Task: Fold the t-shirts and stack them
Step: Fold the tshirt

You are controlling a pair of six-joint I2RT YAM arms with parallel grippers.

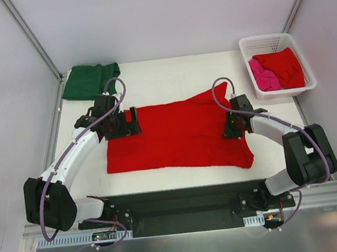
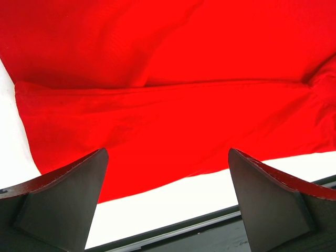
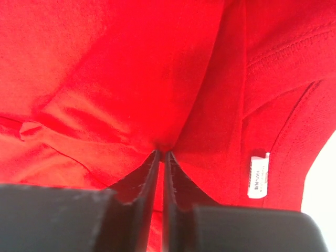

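Right end effector (image 3: pixel 161 154) pinches red tee (image 1: pixel 176 138), seemingly collar-rightward.

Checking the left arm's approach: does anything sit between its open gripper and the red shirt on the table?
Nothing visible does. The left gripper hangs open over an edge of the red shirt, only cloth and table showing between its fingers.

White table (image 1: pixel 168 76) inside pale lilac walls (image 1: pixel 160 15), slanted aluminium posts (image 1: pixel 29 32), even bright light.
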